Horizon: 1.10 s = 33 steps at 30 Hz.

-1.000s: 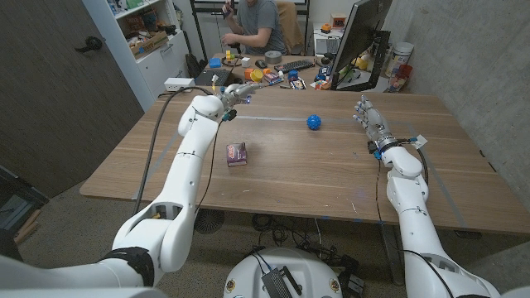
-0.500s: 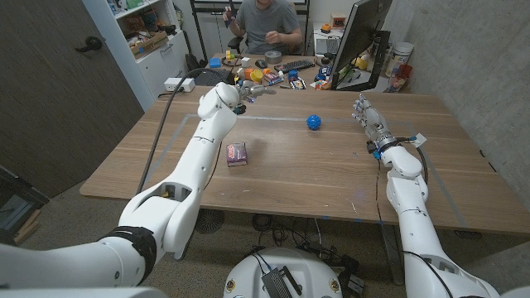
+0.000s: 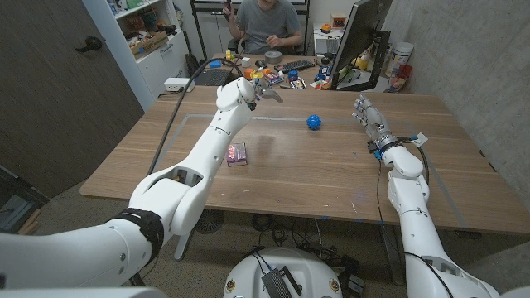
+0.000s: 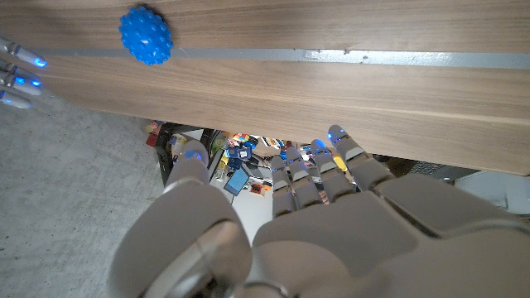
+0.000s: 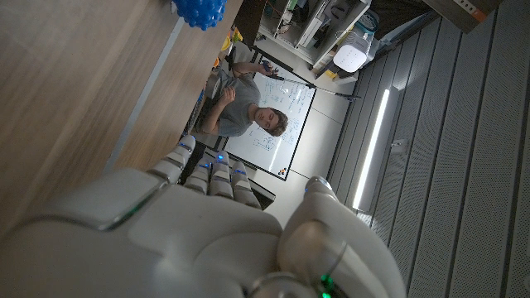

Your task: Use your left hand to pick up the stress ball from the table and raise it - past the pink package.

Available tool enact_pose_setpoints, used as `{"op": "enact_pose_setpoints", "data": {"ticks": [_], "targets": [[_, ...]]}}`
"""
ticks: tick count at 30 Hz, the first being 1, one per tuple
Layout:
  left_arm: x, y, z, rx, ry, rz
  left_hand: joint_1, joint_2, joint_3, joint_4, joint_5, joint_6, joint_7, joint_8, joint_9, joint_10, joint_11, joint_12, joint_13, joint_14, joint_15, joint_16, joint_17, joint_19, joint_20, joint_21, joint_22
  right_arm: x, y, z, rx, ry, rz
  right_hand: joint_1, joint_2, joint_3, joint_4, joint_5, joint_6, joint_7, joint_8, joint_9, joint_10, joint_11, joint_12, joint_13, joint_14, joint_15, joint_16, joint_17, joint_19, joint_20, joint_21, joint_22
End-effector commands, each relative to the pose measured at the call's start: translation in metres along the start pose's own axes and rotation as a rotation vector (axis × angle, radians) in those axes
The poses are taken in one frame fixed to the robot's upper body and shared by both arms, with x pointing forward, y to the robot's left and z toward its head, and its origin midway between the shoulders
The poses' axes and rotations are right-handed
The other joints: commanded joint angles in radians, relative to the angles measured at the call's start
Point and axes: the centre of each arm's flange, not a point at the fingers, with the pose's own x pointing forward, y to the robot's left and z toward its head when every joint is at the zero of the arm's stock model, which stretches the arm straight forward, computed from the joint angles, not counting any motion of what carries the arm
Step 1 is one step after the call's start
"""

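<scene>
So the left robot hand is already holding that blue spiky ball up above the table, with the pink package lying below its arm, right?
Not quite. The left robot hand holds nothing; its fingers are apart. The blue spiky ball sits on the table, apart from the hand, as the head view shows. The pink package does lie beside that arm.

the left hand (image 4: 331, 223) shows from behind, grey, its fingers (image 4: 344, 161) loosely bent and a little apart, the thumb (image 4: 192, 170) standing off to one side, nothing between them. beyond the fingertips runs the wooden table (image 4: 331, 74), crossed by a pale strip of tape (image 4: 348, 57). the blue knobbly stress ball (image 4: 146, 36) sits on the wood well apart from this hand, just beside the tape. blue-tipped fingertips of the right hand (image 4: 21, 70) show at the picture's edge, near the ball but apart from it. small colourful clutter (image 4: 248, 161) lies past the table's far edge.
</scene>
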Motion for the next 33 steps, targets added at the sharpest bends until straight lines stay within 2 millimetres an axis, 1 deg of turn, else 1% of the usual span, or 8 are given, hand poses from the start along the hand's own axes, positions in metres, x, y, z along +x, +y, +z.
{"op": "enact_pose_setpoints", "data": {"ticks": [1,6,7,14,20,25,28,33], "targets": [[0.024,-0.011,0.031,0.078,-0.014,-0.048,0.075,-0.009,0.022,0.002,0.011,-0.040,0.002,-0.005,0.002,-0.034,0.004,-0.007,0.002,-0.031,-0.078,-0.003,0.003,-0.013,-0.022,-0.007,-0.001,0.000,-0.005,0.000,-0.007,0.006,-0.014,0.012,0.008,0.007,0.000,0.000,0.003,0.019,0.006,0.001,-0.006,0.002,0.000,0.002,-0.004,0.000,0.004,0.003,0.005,0.002,-0.001,0.003],[0.033,-0.013,0.039,0.062,-0.033,-0.062,0.111,-0.023,0.027,0.005,0.016,-0.082,0.009,-0.011,0.002,-0.069,0.019,-0.011,0.002,-0.054,-0.071,-0.003,0.004,-0.019,-0.025,-0.007,-0.001,0.000,-0.007,-0.002,-0.011,0.011,-0.018,0.013,0.009,0.008,0.000,0.000,0.002,0.019,0.006,0.001,-0.008,0.002,0.000,0.001,-0.005,0.000,0.003,0.003,0.005,0.003,-0.002,0.003],[0.035,-0.014,0.042,0.066,-0.034,-0.065,0.116,-0.025,0.027,0.006,0.016,-0.090,0.010,-0.012,0.002,-0.075,0.018,-0.012,0.002,-0.058,-0.071,-0.003,0.004,-0.019,-0.026,-0.007,-0.001,0.000,-0.007,-0.002,-0.009,0.014,-0.019,0.013,0.009,0.008,0.000,0.000,0.002,0.020,0.005,0.001,-0.008,0.001,0.000,0.001,-0.005,0.001,0.003,0.003,0.005,0.002,-0.002,0.003],[0.045,-0.022,0.062,0.055,-0.066,-0.064,0.126,-0.038,0.020,0.012,0.017,-0.105,0.017,-0.009,0.003,-0.089,0.028,-0.009,0.002,-0.061,-0.064,0.002,0.004,-0.009,-0.033,-0.001,-0.001,0.001,-0.007,-0.003,-0.015,0.015,-0.014,0.015,0.010,0.010,-0.002,0.000,-0.001,0.021,0.005,0.001,-0.012,0.003,-0.001,0.001,-0.009,0.000,0.003,0.003,0.002,0.003,-0.005,0.003],[0.053,-0.032,0.079,0.005,-0.121,-0.058,0.123,-0.046,0.010,0.018,0.016,-0.090,0.022,0.002,0.003,-0.075,0.020,0.002,0.003,-0.041,-0.066,0.012,0.005,0.004,-0.035,0.004,0.001,0.001,-0.009,-0.005,-0.018,0.018,-0.020,0.017,0.011,0.012,-0.003,0.000,-0.004,0.023,0.004,0.001,-0.016,0.004,-0.002,0.001,-0.014,0.001,0.001,0.003,-0.001,0.004,-0.007,0.003],[0.052,-0.039,0.087,-0.008,-0.155,-0.050,0.118,-0.048,0.003,0.023,0.016,-0.076,0.028,0.009,0.003,-0.061,0.019,0.009,0.003,-0.029,-0.067,0.016,0.006,0.010,-0.038,0.006,0.001,0.001,-0.012,-0.005,-0.019,0.021,-0.027,0.017,0.011,0.012,-0.003,0.000,-0.007,0.023,0.003,0.001,-0.017,0.005,-0.003,0.001,-0.015,0.001,0.001,0.003,-0.003,0.005,-0.008,0.003],[0.052,-0.038,0.090,-0.016,-0.164,-0.033,0.116,-0.049,0.001,0.024,0.015,-0.074,0.028,0.010,0.003,-0.059,0.019,0.010,0.003,-0.028,-0.067,0.016,0.006,0.011,-0.038,0.006,0.002,0.001,-0.014,-0.006,-0.020,0.025,-0.034,0.017,0.011,0.012,-0.003,0.000,-0.007,0.022,0.003,0.001,-0.018,0.005,-0.003,0.001,-0.016,0.001,0.001,0.003,-0.003,0.005,-0.008,0.003],[0.051,-0.043,0.096,-0.002,-0.177,-0.039,0.114,-0.048,-0.002,0.025,0.015,-0.074,0.030,0.010,0.002,-0.058,0.019,0.011,0.003,-0.026,-0.067,0.017,0.006,0.011,-0.039,0.006,0.002,0.002,-0.016,-0.008,-0.029,0.030,-0.039,0.018,0.010,0.013,-0.004,0.000,-0.008,0.023,0.003,0.001,-0.020,0.005,-0.003,0.001,-0.017,0.001,0.001,0.003,-0.004,0.004,-0.009,0.003]]}}
